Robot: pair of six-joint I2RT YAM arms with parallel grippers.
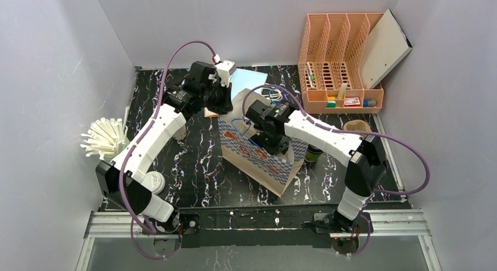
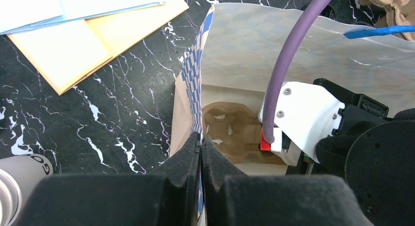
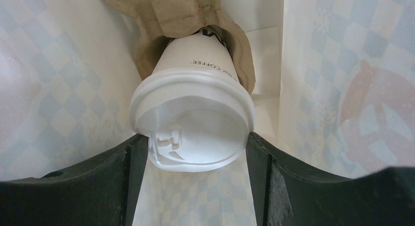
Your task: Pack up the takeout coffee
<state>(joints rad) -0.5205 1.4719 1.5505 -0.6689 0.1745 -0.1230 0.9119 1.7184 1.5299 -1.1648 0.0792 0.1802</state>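
The takeout coffee (image 3: pixel 193 123), a white paper cup under a white plastic lid with "COFFEE" printed on its side, sits squarely between the fingers (image 3: pixel 122 182) of the right hand (image 3: pixel 195 144). That hand stands wide, each finger pressed against an opposite side of the lid's rim. The cup points away from the hand, and its far end is tucked into a pocket of a brown pulp carrier (image 3: pixel 181 11) just beyond the fingertips. All of this is down inside a paper bag (image 1: pixel 264 165) with a blue checked pattern, whose walls rise close on both sides of the right hand. The left hand (image 2: pixel 200 143) is fully closed on the bag's upper edge, the checked paper pinched between its two fingers, and the carrier shows on the bag's floor just ahead of them. The bag stands on a black marbled tabletop (image 1: pixel 187 159). Beyond the left hand, yellow and pale blue folders (image 2: pixel 68 45) lie flat. A dark green cup (image 1: pixel 313 153) stands just beside the bag on the right arm's side.
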